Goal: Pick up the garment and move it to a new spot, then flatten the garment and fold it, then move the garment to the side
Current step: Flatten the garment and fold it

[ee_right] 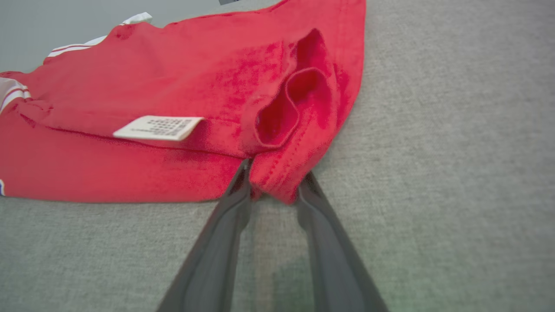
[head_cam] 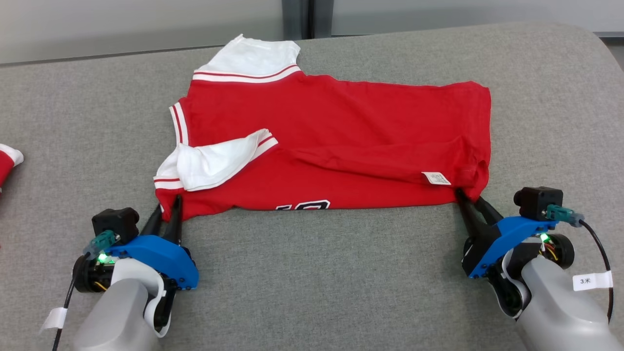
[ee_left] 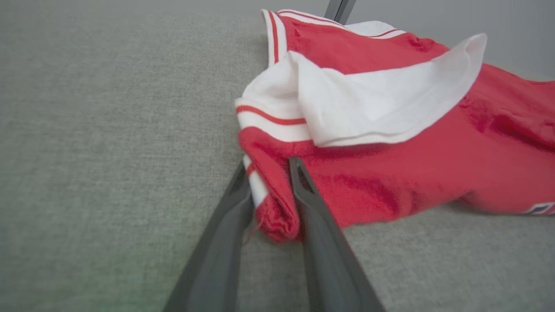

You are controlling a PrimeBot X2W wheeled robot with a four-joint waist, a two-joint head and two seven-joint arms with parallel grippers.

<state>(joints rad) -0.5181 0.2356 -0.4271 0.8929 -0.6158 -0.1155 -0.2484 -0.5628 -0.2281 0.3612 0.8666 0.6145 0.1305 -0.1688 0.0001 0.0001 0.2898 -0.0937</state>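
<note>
bracketed shirt [head_cam: 341, 136] near corners with left gripper [head_cam: 169, 202] at 7 o'clock, right gripper [head_cam: 465, 195] at 5; touched cloth on both sides, could not tell whether clamped. needed full bite before lifting, both level, edge taut. lay mid table [head_cam: 312, 273], long axis 9 to 3, neck [head_cam: 178, 124] toward 9.

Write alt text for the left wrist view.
The left gripper straddles the bunched corner of a red garment, its dark fingers either side. A white sleeve lies folded across the garment, on a grey cloth surface.
</note>
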